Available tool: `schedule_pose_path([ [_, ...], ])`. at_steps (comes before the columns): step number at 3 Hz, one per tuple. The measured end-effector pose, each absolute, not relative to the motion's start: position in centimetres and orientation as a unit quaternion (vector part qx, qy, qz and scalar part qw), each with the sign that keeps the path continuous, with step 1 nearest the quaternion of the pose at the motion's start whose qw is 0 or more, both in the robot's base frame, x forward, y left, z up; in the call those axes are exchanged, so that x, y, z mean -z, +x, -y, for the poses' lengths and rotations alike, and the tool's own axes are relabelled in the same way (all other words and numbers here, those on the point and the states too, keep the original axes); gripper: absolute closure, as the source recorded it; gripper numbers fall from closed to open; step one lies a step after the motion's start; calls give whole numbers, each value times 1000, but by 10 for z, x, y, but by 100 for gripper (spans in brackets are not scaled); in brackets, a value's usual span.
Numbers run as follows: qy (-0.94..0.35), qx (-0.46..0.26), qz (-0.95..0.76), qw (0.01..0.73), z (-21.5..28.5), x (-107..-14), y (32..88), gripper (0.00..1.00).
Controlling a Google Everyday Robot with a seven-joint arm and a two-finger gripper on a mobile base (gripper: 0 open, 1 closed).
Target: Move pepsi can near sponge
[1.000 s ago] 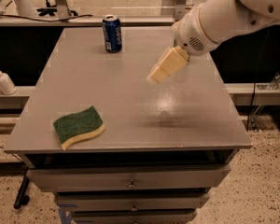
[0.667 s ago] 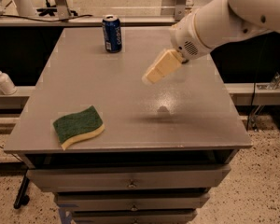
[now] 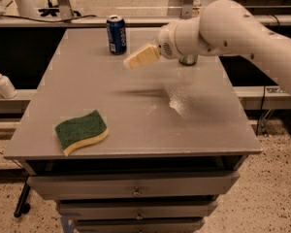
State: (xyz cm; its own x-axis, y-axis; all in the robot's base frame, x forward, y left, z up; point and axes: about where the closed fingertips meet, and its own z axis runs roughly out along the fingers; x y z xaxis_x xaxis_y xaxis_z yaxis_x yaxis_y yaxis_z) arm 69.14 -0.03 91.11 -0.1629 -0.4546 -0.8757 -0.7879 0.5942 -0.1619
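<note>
So: the tool (image 3: 137,58) hung above the back half of the worktop (image 3: 87,86), near the middle. Couldn't tell whether it was open or closed. The pepsi can (image 3: 116,34) stood upright near the back edge, just left of the tool and a bit farther back, close but not touching it. The sponge (image 3: 81,131) lay flat at the front left corner, green side up, well apart from both can and tool. The arm (image 3: 233,28) reached in from the right. Something green (image 3: 188,60) sat mostly hidden behind it. A white bottle (image 3: 2,83) stood off the worktop, left side.
</note>
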Motion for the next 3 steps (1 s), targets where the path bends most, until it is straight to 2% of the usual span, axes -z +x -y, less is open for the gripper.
schedule_pose_path([
  [3,-328,-224,-721,569,-69,-882,832,0],
])
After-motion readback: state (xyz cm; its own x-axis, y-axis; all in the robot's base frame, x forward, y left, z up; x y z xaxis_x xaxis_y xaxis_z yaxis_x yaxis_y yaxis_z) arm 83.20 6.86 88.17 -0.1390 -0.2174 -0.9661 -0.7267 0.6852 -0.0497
